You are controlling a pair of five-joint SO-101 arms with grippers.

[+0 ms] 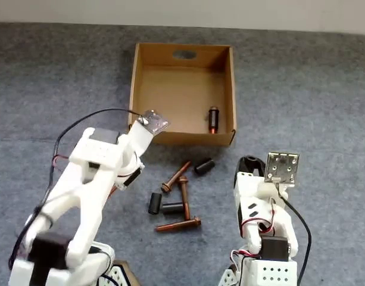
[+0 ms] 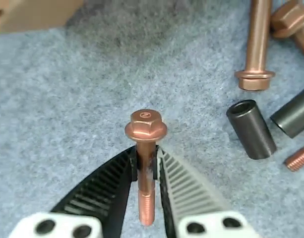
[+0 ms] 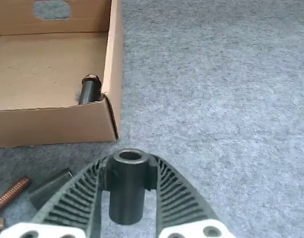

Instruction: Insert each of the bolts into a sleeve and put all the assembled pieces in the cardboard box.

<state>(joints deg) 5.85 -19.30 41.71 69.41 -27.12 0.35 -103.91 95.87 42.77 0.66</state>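
Gripping a bolt (image 2: 146,130) by its shank, your left gripper (image 2: 147,154) leaves the hex head standing just past its fingertips, over the grey carpet (image 2: 67,99). Your right gripper (image 3: 129,166) is clamped on a black sleeve (image 3: 126,198), open end outward, near the cardboard box (image 3: 52,124), where one assembled piece (image 3: 89,90) lies.

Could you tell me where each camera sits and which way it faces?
High view: fixed above, looking down on the table, box, left arm and right arm.
Left wrist view: on the left arm, facing the table past jaws shut on a bolt.
Right wrist view: on the right arm, facing the box past jaws shut on a sleeve.
High and right wrist views share the box.
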